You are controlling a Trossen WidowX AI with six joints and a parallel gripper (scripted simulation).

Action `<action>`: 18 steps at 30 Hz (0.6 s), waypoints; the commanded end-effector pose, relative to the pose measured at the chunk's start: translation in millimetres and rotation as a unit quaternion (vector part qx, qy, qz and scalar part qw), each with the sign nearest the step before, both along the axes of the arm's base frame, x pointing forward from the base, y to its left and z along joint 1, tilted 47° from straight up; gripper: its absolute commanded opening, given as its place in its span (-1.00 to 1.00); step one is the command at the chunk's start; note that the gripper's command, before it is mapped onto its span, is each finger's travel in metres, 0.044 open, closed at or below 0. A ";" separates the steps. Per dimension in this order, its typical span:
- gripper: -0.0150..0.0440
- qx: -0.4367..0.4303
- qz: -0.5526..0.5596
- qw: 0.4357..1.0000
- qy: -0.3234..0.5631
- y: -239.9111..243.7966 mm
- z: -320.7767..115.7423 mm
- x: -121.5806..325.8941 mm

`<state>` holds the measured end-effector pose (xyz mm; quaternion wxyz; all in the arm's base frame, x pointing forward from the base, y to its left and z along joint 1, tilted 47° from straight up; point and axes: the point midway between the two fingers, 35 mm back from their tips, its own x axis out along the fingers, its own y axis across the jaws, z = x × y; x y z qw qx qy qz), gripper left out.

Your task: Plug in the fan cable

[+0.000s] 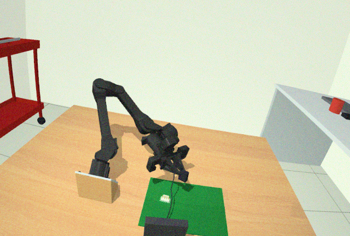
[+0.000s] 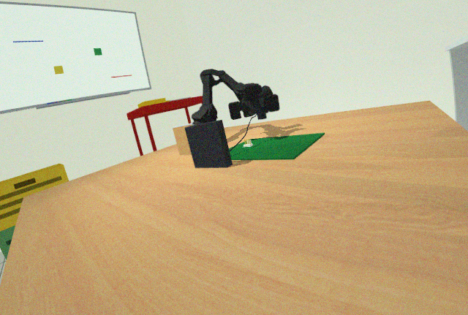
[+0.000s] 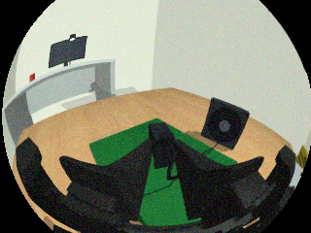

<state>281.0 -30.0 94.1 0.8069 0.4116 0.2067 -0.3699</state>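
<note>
The green board point(image 1: 197, 207) point(image 2: 287, 149) point(image 3: 106, 151) lies flat on the table. The white four-pin header point(image 1: 164, 198) point(image 2: 248, 143) stands on it with its pins bare; in the wrist view it is hidden. My gripper point(image 1: 182, 176) point(image 2: 261, 115) point(image 3: 162, 143) is tilted and shut on the dark plug point(image 3: 161, 159), raised above the board's back edge, off to the side of the header. The plug is too dark to make out in the top and exterior views. The thin black cable point(image 1: 171, 189) point(image 2: 248, 126) runs from the fingers down to the fan point(image 1: 167, 224) point(image 2: 208, 145) point(image 3: 224, 123).
The fan stands upright at the board's front edge. A tan panel point(image 1: 94, 188) point(image 2: 181, 141) stands on the table by the arm's base. A red cart point(image 1: 19, 47) and a grey bench point(image 1: 296, 131) are beyond the table.
</note>
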 end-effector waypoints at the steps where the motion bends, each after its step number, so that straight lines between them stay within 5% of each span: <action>1: -0.49 0.001 0.002 1.000 0.000 0.8 0.2 0.0; 18: -0.49 0.001 0.000 1.000 0.000 14.7 -5.6 -1.4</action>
